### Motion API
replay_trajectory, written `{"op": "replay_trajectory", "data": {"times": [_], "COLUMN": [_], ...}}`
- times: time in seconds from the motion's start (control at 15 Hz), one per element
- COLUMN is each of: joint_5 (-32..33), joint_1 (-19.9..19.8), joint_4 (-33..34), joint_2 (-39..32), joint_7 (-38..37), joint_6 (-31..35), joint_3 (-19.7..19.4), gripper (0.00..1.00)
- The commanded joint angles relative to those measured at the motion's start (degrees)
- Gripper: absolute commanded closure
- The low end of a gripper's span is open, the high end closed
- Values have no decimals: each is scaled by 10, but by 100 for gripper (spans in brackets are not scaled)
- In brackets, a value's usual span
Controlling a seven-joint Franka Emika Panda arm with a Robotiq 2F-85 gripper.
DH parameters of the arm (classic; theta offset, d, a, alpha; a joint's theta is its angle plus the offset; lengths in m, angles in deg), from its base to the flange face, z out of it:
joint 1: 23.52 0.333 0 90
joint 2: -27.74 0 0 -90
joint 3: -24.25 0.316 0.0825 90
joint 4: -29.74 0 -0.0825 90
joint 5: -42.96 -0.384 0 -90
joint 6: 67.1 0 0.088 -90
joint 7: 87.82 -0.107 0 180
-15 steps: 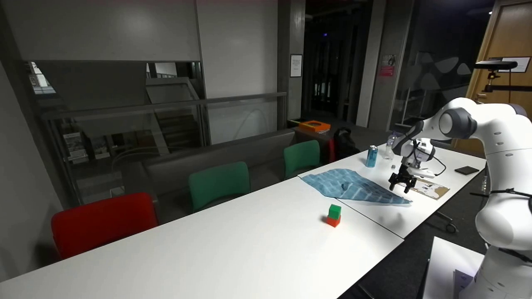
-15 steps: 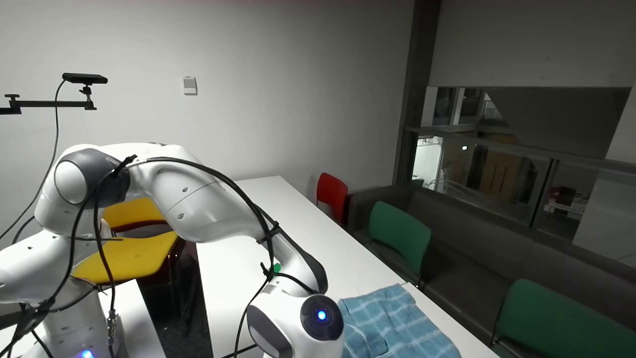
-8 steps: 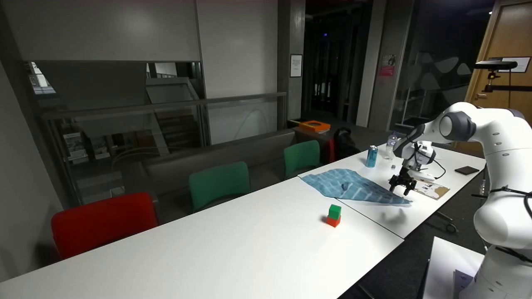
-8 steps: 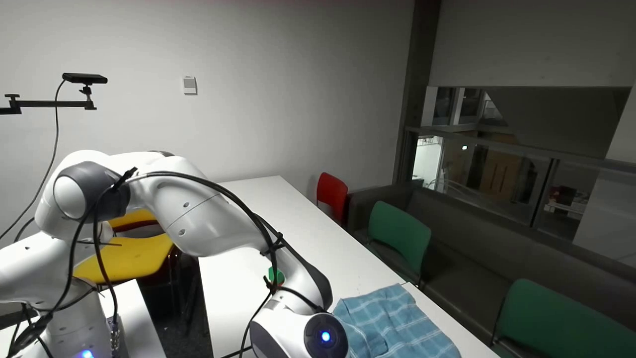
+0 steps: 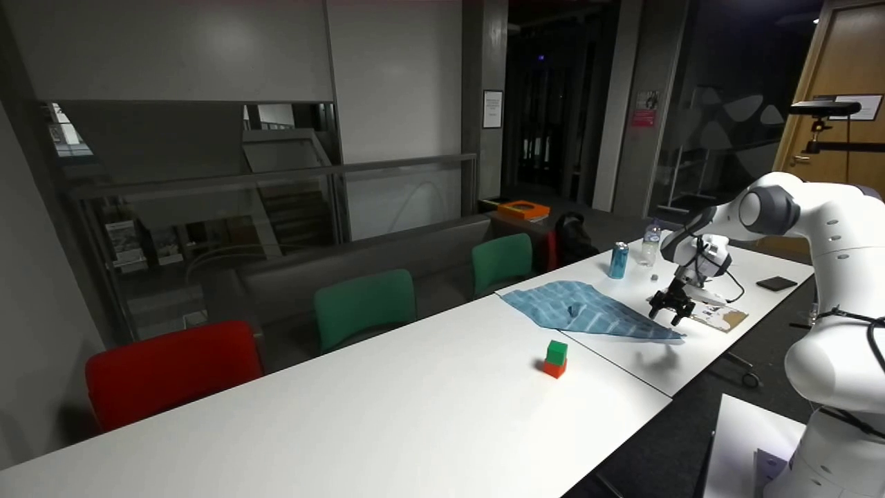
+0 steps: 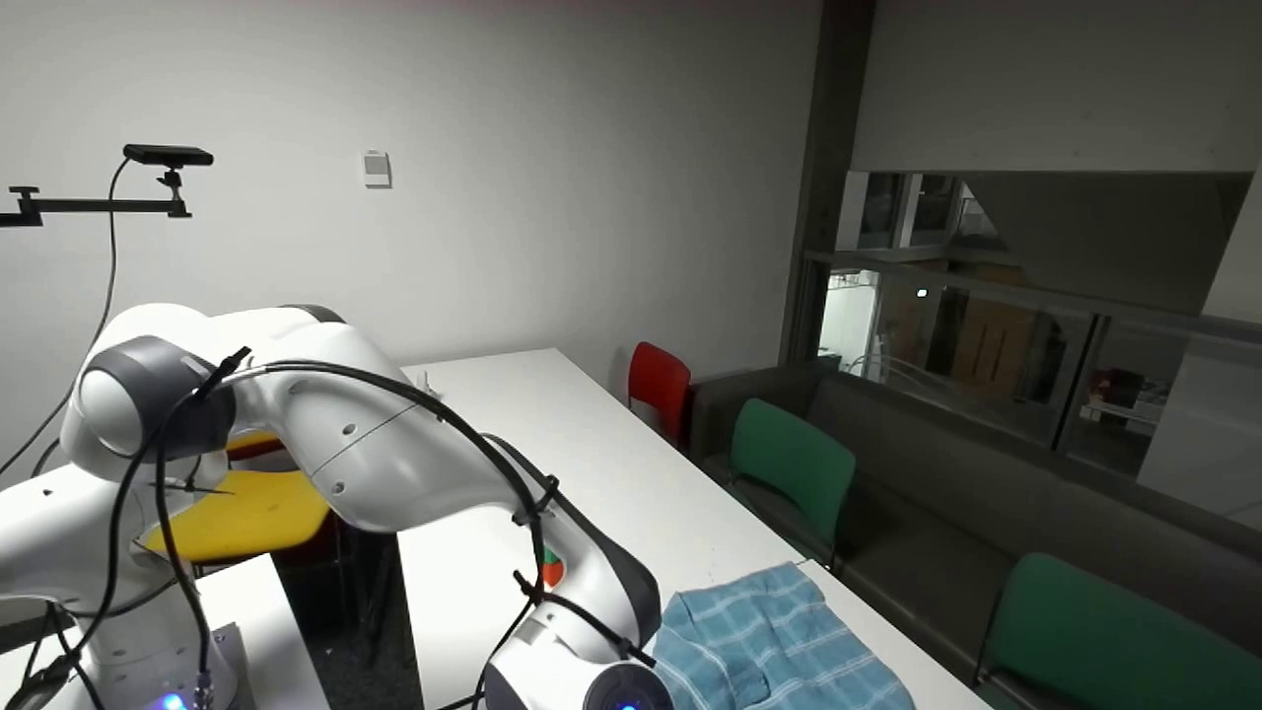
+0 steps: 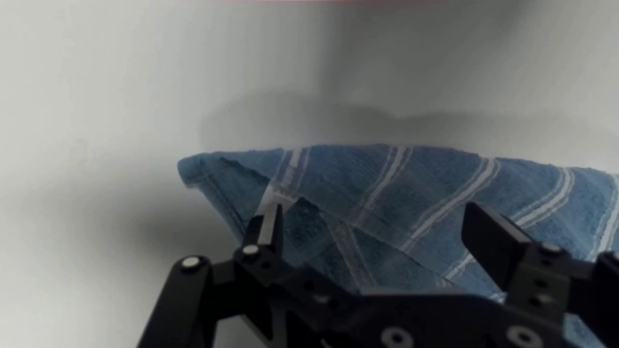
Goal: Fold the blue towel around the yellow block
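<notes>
Your end effector (image 7: 372, 224) is spread wide by the right tip of the towel (image 5: 601, 316), contact unclear, and in an exterior view the towel lies on the counter (image 5: 415, 394), nearer than the can (image 5: 618, 261).

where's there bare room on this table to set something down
Widest: the tabletop between the red chair and the green-and-red blocks. Smaller: between the blue towel and the robot-side edge. Crowded: around the gripper, near can, bottle and board.
</notes>
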Motion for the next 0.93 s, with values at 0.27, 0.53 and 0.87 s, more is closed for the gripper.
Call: {"op": "replay_trajectory", "data": {"times": [0.27, 0.53, 0.87], "joint_5": [-39, -47, -56], "joint_1": [-45, -56, -68], "joint_4": [-18, -42, -58], "joint_2": [7, 16, 12], "joint_7": [29, 28, 34], "joint_6": [7, 13, 14], "joint_3": [24, 24, 28], "gripper": [0, 0, 0]}}
